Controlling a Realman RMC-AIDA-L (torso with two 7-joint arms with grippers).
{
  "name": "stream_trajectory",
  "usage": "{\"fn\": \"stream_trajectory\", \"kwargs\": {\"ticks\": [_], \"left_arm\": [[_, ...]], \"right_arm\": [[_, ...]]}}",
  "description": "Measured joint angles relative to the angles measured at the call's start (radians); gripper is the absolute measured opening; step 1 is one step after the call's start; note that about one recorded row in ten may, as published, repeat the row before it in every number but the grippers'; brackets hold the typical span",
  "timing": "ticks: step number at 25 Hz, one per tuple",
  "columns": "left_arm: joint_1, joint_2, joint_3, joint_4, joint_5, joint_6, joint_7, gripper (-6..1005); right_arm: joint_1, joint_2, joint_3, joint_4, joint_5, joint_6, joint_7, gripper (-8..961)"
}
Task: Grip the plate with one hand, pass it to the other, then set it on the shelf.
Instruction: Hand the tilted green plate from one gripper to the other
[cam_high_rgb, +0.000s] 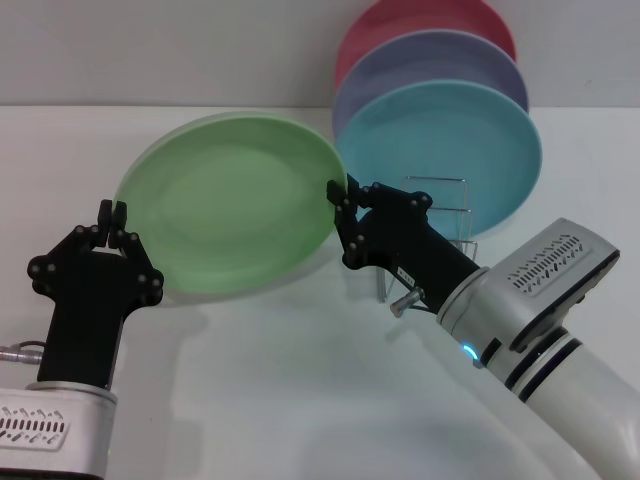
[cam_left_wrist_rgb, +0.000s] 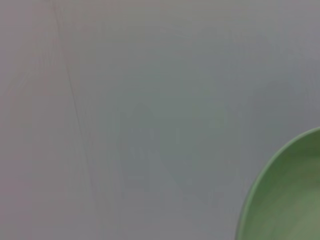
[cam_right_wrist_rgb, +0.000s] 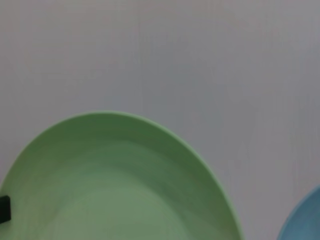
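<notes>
Green plate (cam_high_rgb: 232, 203) hangs tilted over the desk (cam_high_rgb: 300, 400), its right rim between the right gripper's closing fingers. The left gripper (cam_high_rgb: 110, 215) holds its left rim, fingers nearly together, apparently for the handover; the shelf (cam_high_rgb: 440, 215) stands behind.

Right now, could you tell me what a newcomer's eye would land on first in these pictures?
First, the light green plate, held tilted above the white table, with the right gripper still closing on its rim. Next, the left gripper holding the plate's opposite edge. Behind stand teal, lavender and pink plates in the wire rack.
</notes>
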Motion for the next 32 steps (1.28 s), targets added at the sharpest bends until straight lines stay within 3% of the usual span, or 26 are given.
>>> {"fn": "stream_trajectory", "kwargs": {"ticks": [11, 32], "left_arm": [[0.0, 0.0, 0.0, 0.0, 0.004, 0.0, -0.002, 29], [0.0, 0.006, -0.001, -0.013, 0.009, -0.002, -0.05, 75]], "right_arm": [[-0.005, 0.0, 0.013, 0.001, -0.003, 0.0, 0.0, 48], [-0.011, 0.005, 0.022, -0.003, -0.003, -0.001, 0.0, 21]]}}
